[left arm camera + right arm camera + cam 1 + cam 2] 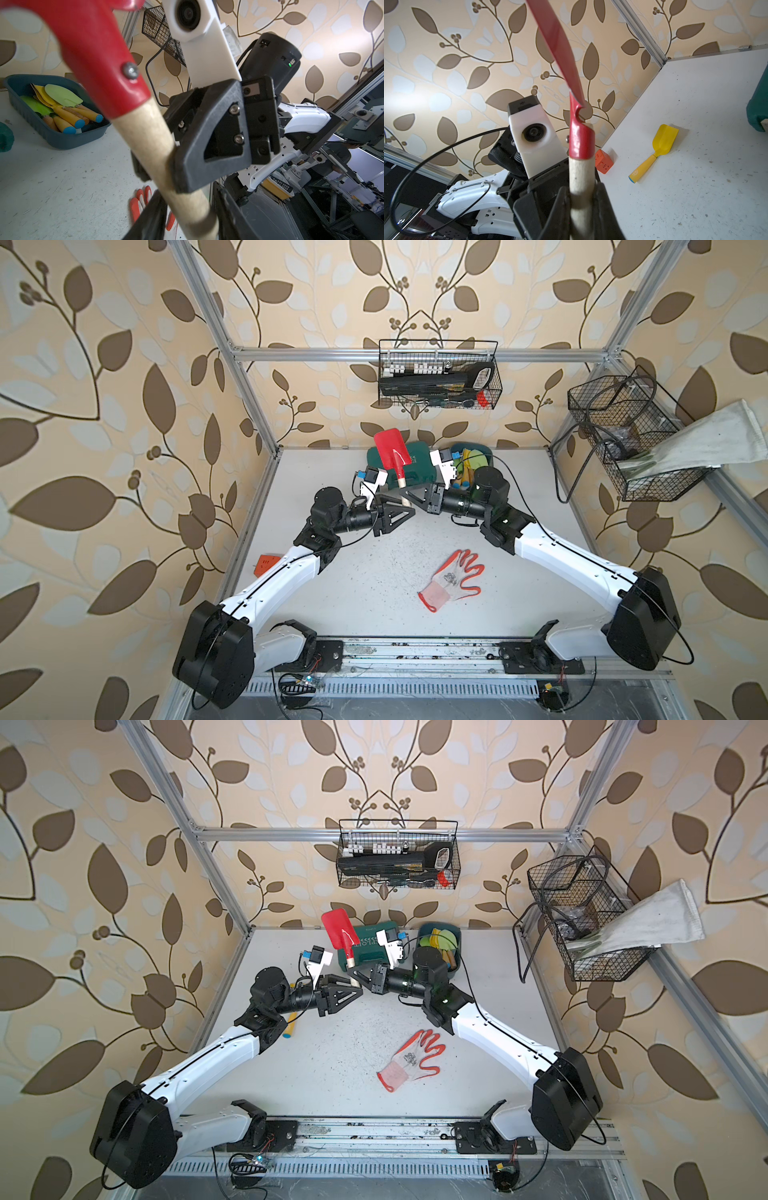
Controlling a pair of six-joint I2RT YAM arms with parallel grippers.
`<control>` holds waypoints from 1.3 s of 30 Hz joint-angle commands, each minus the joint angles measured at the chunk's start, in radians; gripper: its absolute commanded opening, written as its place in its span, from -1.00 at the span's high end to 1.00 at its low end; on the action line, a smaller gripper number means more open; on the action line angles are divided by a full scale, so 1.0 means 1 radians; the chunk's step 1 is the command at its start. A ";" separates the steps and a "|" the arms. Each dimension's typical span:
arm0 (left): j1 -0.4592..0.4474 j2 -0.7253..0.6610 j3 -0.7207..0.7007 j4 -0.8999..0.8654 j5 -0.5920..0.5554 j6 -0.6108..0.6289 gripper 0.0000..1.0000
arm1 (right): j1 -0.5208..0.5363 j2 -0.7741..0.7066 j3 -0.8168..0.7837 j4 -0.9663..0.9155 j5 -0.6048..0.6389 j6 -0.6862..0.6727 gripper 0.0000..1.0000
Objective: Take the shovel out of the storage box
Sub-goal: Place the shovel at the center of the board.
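Left wrist view: on the desk (52,197) sits the storage box (62,141). The shovel (99,62), red blade on a pale wooden handle, is already out, upright in the air well clear of the box. My right fingers (207,145) pinch its handle. My left fingers (149,220) flank it lower down, and I cannot tell if they touch. Only finishing the handover to my left gripper and setting it down seem left.

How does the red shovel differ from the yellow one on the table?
The red shovel has a bare wooden handle; the yellow shovel has a yellow, blue-ended one. Red is held aloft in the right gripper; yellow lies flat, untouched. Both are out of the storage box.
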 commanded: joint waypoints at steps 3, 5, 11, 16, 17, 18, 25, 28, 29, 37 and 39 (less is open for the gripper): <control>-0.004 -0.024 0.021 0.047 -0.068 -0.001 0.47 | 0.009 -0.001 -0.013 0.035 -0.015 -0.002 0.89; -0.004 -0.032 0.019 0.042 -0.082 0.002 0.68 | 0.009 -0.002 -0.015 0.034 -0.015 -0.003 0.88; -0.004 -0.048 0.035 -0.076 -0.116 0.024 0.70 | 0.009 -0.028 -0.025 -0.047 0.086 -0.050 0.13; -0.005 -0.068 0.083 -0.289 -0.214 0.071 0.74 | 0.008 -0.064 -0.020 -0.208 0.202 -0.127 -0.13; -0.004 -0.076 0.088 -0.330 -0.241 0.090 0.75 | 0.008 -0.076 -0.022 -0.237 0.227 -0.149 -0.14; -0.004 -0.088 0.093 -0.377 -0.276 0.114 0.75 | 0.009 -0.089 -0.023 -0.277 0.259 -0.175 -0.14; -0.002 -0.103 0.123 -0.663 -0.489 0.232 0.87 | 0.002 -0.110 -0.059 -0.490 0.508 -0.339 -0.16; 0.009 -0.082 0.105 -0.719 -0.560 0.238 0.89 | -0.009 -0.058 -0.058 -0.541 0.539 -0.379 -0.17; 0.018 -0.074 0.095 -0.723 -0.567 0.235 0.89 | -0.012 -0.040 -0.054 -0.563 0.542 -0.384 -0.17; 0.289 0.070 -0.019 -0.654 -0.357 0.207 0.92 | -0.045 0.041 -0.067 -0.582 0.561 -0.419 -0.19; 0.332 0.117 -0.041 -0.625 -0.303 0.217 0.94 | -0.056 0.043 -0.074 -0.569 0.548 -0.414 -0.19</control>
